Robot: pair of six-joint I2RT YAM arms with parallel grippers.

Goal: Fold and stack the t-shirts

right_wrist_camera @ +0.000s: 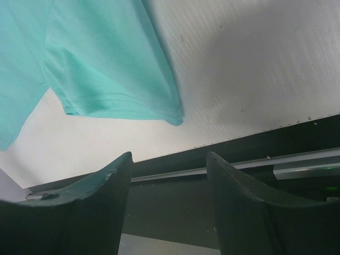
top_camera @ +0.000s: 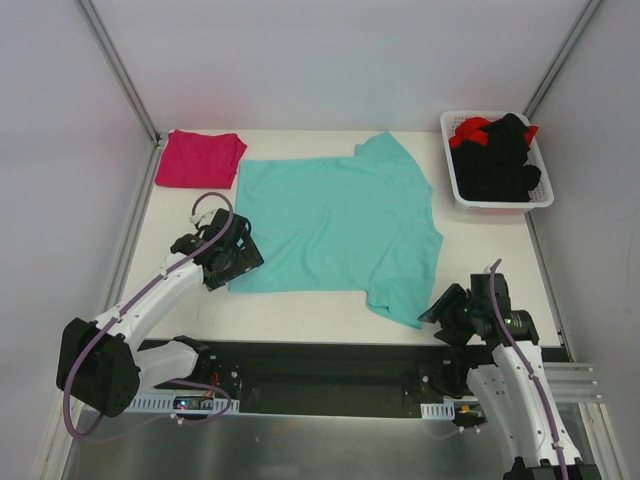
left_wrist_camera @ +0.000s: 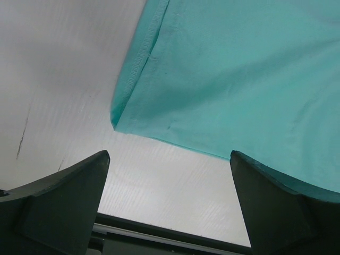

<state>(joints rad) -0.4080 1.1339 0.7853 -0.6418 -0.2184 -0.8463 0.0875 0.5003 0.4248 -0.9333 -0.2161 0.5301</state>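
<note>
Locate teal shirt (top_camera: 335, 225) at centre of desk (top_camera: 300, 310): spread flat, unfolded, hem toward 9 o'clock, sleeves toward 1 and 5 o'clock.

Locate pink shirt (top_camera: 200, 158) at 10 o'clock: folded into a compact rectangle, just beside the teal shirt's far hem end. Cannot tell whether touching.

Find basket (top_camera: 500, 205) at 2 o'clock, well apart from pink shirt. Inside: black garment (top_camera: 495, 170), with red garment (top_camera: 470, 130) showing along the far side.

Find left fingers (top_camera: 240, 262) at 8 o'clock, at the hem's near end. Set wide apart, clamped on nothing. In left wrist view, see hem corner (left_wrist_camera: 119, 119) flat on bare desk, ahead of the tips and not between them.

Find right fingers (top_camera: 440, 305) at 5 o'clock, over the desk's near edge. Set apart, gripping nothing. In right wrist view, see near sleeve (right_wrist_camera: 117, 79) flat on the desk, ahead of the tips and clear of both. Between the tips: only desk edge and dark frame (right_wrist_camera: 265, 141) below it.
</note>
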